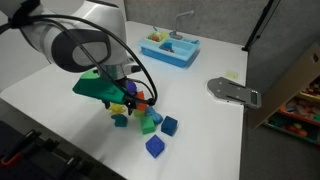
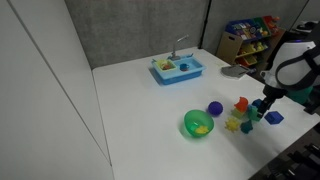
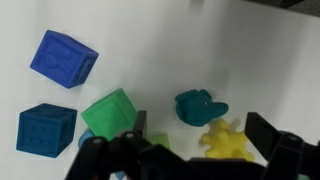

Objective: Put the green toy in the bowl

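Item 1: dark teal-green chunky toy piece. It lies on the white counter, outside the bowl. In my wrist view it sits just beyond the gap between the fingers and touches neither of them. A yellow knobbly plastic toy is just beside it, and a light-green plastic block is near on its other side. In the exterior views I can pick it out near the yellow toy.

Item 2: round bright green plastic bowl. It stands upright on the counter, apart from the toy cluster, with something yellow inside it. A purple ball is near its rim.

Item 3: gripper. It hangs low over the toy cluster, as an exterior view also shows. Its two dark fingers stand wide apart and clamp no toy.

Item 4: two blue plastic cubes. One is tilted and farther from the fingers. The other is beside the light-green block. Both appear at the edge of the cluster in an exterior view.

Item 5: light-blue rectangular plastic tub. It is fitted with a small tap and stands well apart from the toys, toward the grey wall.

Item 6: flat grey object. It lies on the counter, apart from everything else, and I cannot tell what it is
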You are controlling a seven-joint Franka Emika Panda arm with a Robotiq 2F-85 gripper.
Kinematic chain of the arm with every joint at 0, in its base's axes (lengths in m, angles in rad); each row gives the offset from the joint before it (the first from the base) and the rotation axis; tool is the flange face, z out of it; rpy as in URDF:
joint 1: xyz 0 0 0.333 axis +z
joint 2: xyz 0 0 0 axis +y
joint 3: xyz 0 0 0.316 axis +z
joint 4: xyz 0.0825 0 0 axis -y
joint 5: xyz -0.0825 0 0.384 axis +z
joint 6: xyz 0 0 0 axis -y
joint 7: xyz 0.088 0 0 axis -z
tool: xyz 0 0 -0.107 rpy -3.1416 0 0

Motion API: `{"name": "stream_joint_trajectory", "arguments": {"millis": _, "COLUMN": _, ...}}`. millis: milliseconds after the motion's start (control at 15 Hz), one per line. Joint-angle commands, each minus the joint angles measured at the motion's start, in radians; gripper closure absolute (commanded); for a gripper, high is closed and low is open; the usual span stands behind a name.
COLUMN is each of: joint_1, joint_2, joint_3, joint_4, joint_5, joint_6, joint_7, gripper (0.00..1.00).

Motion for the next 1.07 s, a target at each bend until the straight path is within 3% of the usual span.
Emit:
{"name": "stream_joint_trajectory", "arguments": {"millis": 0, "joint_1": -0.004, "joint_2": 0.014, "joint_3": 0.017, "joint_4": -0.002, "joint_5": -0.038, "joint_6": 0.028, "joint_7": 0.015, "gripper": 0.0}}
{"name": "stream_joint_trajectory", "arguments": {"millis": 333, "joint_1": 0.004, "joint_2": 0.067, "joint_3": 0.041, "joint_4": 0.0, "joint_5": -0.089, "joint_6": 0.102, "joint_7": 0.006, "gripper": 0.0}}
{"name": "stream_joint_trajectory", "arguments": {"millis": 1000, "joint_1": -0.056, "joint_2": 0.202, "joint_3": 0.092, "joint_4": 0.005, "joint_5": -0.118, "joint_6": 0.257, "joint_7": -0.05, "gripper": 0.0}}
